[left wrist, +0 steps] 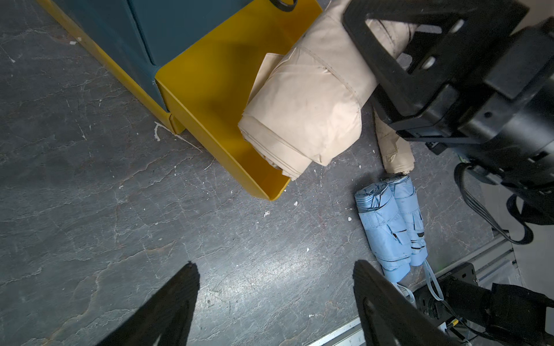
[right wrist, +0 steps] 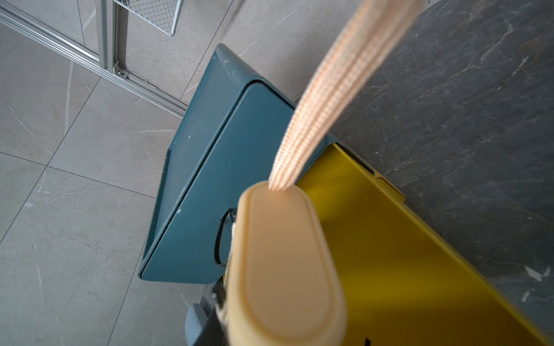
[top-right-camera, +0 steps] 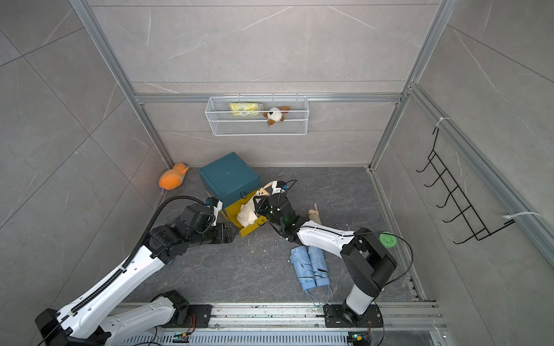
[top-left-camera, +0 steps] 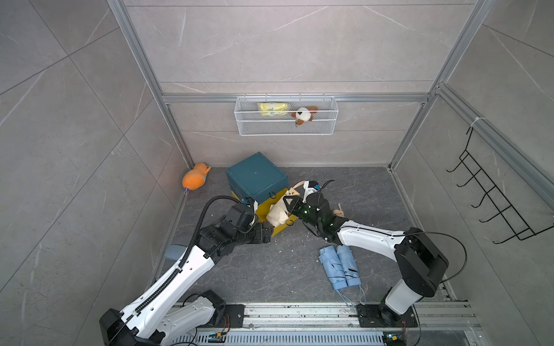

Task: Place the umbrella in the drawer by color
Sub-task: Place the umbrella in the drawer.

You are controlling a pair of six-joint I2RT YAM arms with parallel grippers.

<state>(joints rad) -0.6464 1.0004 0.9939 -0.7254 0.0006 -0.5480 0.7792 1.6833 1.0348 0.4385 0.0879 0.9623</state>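
Right end effector (top-left-camera: 289, 206) clamps beige umbrella (top-left-camera: 276, 213) over yellow drawer (left wrist: 209, 90); left end effector (left wrist: 274, 269) open, alongside.

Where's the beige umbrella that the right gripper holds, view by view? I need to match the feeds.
Top view: beige umbrella just below centre, at the open yellow drawer.
Top view: umbrella slightly left of centre, at the drawer.
Left wrist: umbrella upper middle, over the drawer.
Right wrist: only its handle, lower middle, with the drawer beside it.
Shared landmark: the yellow drawer.
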